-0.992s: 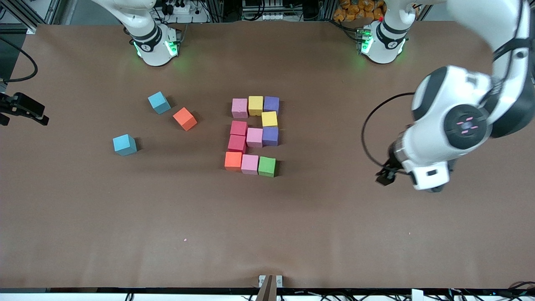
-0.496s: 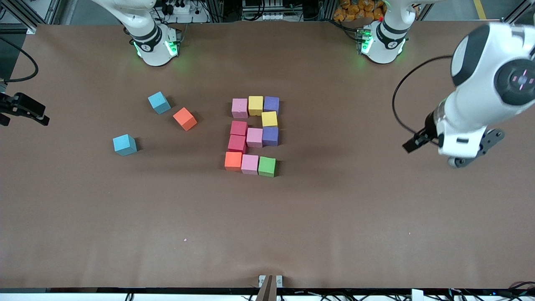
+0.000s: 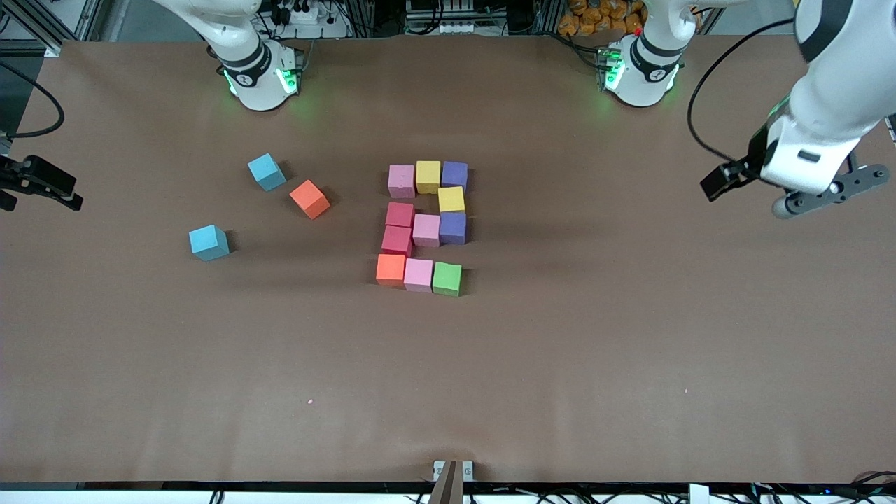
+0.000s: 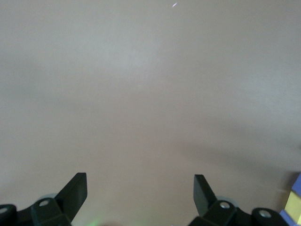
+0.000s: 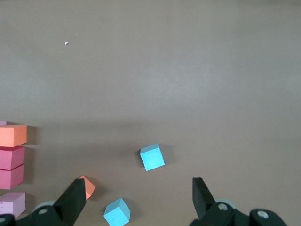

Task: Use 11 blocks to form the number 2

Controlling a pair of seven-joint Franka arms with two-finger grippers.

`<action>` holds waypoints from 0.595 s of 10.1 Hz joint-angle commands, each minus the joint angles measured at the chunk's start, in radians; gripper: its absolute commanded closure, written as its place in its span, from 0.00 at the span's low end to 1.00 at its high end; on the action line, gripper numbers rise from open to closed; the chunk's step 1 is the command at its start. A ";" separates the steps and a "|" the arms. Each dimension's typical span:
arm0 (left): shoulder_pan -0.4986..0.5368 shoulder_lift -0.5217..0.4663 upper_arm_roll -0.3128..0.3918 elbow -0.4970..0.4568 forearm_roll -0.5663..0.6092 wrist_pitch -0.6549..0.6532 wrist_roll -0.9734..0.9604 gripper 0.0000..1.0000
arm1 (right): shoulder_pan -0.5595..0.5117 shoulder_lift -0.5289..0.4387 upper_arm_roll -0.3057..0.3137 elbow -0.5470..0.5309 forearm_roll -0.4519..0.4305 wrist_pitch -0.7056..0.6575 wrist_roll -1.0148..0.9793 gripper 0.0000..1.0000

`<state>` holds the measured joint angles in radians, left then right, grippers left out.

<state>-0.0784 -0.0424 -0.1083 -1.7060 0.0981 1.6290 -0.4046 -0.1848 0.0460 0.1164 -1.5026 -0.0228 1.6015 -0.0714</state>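
so the table (image 3: 630, 364) has a plain brown cover. Mid-table, eleven blocks (image 3: 423, 227) sit packed together in a 2 shape: pink, yellow, purple, red, orange, green. A loose orange cube (image 3: 309, 199) sits well apart toward the right arm's end, with two light-blue cubes, one (image 3: 266, 171) just beside it and one (image 3: 208, 242) nearer the front camera
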 commanded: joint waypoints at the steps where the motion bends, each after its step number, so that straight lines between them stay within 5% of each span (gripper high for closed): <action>1: -0.008 -0.016 0.013 0.055 -0.043 -0.010 0.134 0.00 | 0.002 0.003 0.000 0.012 0.011 -0.002 -0.002 0.00; 6: -0.015 -0.016 0.045 0.155 -0.114 -0.123 0.312 0.00 | 0.002 0.003 0.000 0.012 0.011 0.000 -0.002 0.00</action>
<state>-0.0827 -0.0564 -0.0831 -1.5755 0.0080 1.5317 -0.1318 -0.1842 0.0460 0.1174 -1.5026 -0.0227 1.6018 -0.0714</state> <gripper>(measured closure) 0.000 0.000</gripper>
